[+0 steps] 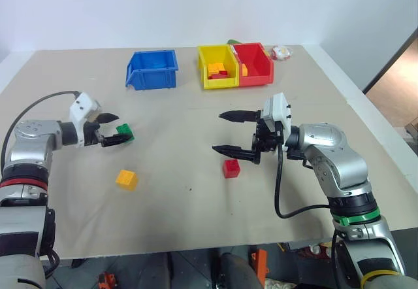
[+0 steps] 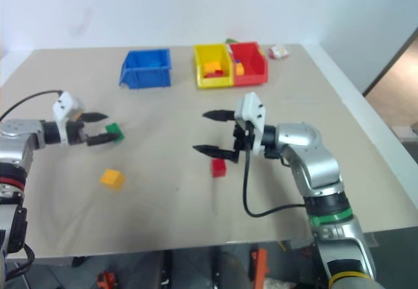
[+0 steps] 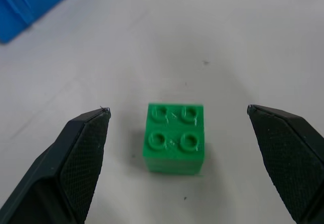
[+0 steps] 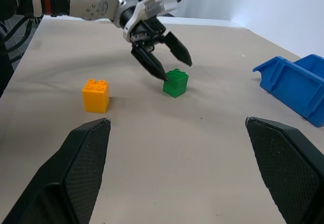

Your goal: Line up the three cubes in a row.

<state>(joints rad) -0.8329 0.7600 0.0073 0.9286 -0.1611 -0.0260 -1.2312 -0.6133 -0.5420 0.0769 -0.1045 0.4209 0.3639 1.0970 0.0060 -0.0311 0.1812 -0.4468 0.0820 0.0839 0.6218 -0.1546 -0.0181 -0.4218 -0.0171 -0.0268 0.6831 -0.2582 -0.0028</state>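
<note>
No row yet: our wide-open left claw [image 1: 112,129] straddles the green cube [image 3: 175,138]; the wide right claw [image 1: 233,132] hangs beside the red cube [image 1: 230,168], the yellow-orange cube [image 1: 127,179] apart.

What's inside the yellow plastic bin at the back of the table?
The yellow plastic bin holds a small heap of loose yellow, orange and red toy bricks. Its front wall hides the bottom of the heap, so how many bricks there are cannot be told.

- Blue bin [image 3: 30,3]: cut off by the left wrist view's edge.
- Small white-and-red thing [image 1: 282,53] beside the red bin [image 1: 258,63]: too small to tell.
- Green thing [image 1: 232,42] behind the bins: mostly hidden.
</note>
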